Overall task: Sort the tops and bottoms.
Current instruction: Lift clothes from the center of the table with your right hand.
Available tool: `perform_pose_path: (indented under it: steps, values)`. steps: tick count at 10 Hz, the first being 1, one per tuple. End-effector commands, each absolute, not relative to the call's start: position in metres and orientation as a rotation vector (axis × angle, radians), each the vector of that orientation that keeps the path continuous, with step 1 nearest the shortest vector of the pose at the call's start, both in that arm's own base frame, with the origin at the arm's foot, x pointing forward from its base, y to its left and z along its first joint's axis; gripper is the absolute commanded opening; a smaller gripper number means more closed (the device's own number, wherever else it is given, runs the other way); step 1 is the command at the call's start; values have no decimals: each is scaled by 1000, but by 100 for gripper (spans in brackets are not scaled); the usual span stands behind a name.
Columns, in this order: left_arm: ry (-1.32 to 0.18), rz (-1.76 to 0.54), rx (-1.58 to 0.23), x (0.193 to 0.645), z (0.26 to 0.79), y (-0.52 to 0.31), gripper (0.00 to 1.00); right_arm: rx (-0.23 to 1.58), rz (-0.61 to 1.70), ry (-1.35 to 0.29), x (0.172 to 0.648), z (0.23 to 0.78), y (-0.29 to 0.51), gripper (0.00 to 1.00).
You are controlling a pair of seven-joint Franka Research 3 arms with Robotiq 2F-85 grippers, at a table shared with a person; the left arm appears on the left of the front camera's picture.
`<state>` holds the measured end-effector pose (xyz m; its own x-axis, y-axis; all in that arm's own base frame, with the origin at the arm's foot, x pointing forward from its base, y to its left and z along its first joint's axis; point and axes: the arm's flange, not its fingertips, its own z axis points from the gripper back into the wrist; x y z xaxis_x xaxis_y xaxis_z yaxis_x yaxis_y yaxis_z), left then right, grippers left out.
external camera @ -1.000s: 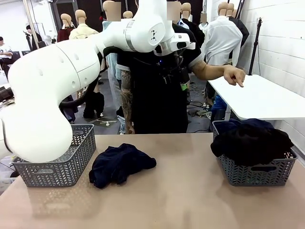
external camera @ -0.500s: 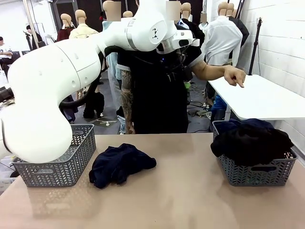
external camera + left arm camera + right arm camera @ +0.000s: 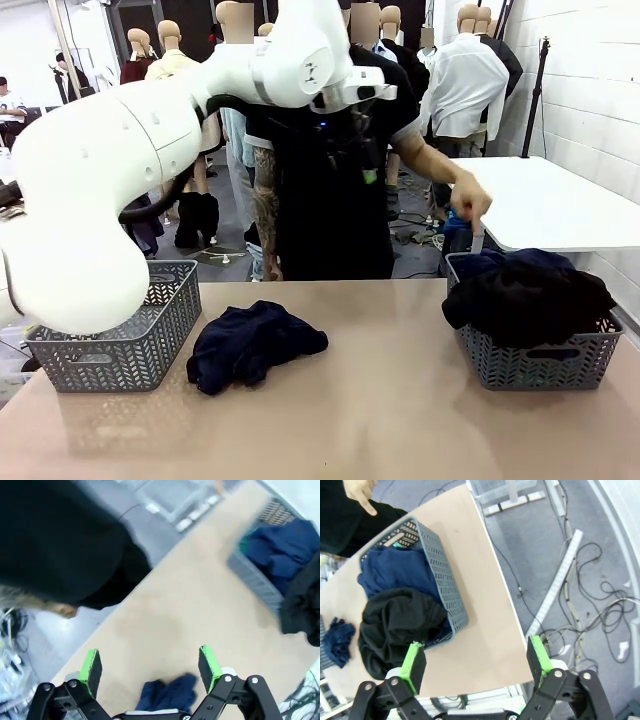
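Left arm [image 3: 100, 200]: sweeps in from the left and rises across the middle, in front of the person in a black shirt [image 3: 330, 200] at the far side. Left gripper [image 3: 150, 662]: jaws spread wide, nothing between the green pads, hanging high above the tan table [image 3: 400, 400]. Right gripper [image 3: 476, 661]: jaws likewise spread wide and empty, held high over the table's right edge, cables on the floor [image 3: 600, 595] below. Navy garment [image 3: 255, 345]: lies crumpled on the tabletop left of centre, just beside the left grey basket [image 3: 120, 360] and well apart from the right grey basket [image 3: 540, 365]; top or bottom cannot be told from the heap. Right grey basket: piled full, with a black garment [image 3: 530, 295] spilling over the near and left rim and a blue garment [image 3: 480, 262] underneath toward the far side. Person's hand [image 3: 470, 208]: hangs near the far left corner of the right basket, index finger stretched out in the right wrist view, other fingers curled, pinching nothing. White side table [image 3: 560, 205]: stands beyond the right basket, against the block wall.
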<state>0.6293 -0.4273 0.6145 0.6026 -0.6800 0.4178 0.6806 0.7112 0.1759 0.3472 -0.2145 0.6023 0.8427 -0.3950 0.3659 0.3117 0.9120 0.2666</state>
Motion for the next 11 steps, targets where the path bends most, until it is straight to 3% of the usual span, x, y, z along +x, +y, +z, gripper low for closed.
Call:
perform_pose_path:
  steps: [1,3,5,6,7,9,10,11]
  values:
    - [-516,-514,122,577,574,-309,100,184,-362,-417,347,602,-215,100]
    - [-461,-262,164,542,553,-209,100,184,-362,-417,347,602,-215,100]
    - [-498,-31,143,488,531,-123,100,184,-362,-417,347,602,-215,100]
    - [-527,-30,148,458,517,-90,100,184,-362,-417,347,602,-215,100]
    - [-464,-94,77,428,499,-59,100,184,-362,-417,347,602,-215,100]
    - [-135,-69,81,404,466,-18,100,184,-362,-417,347,602,-215,100]
    - [-164,-111,136,411,475,-25,100,184,-362,-417,347,602,-215,100]
    - [-289,-51,107,638,621,-145,100,184,-362,-417,347,602,-215,100]
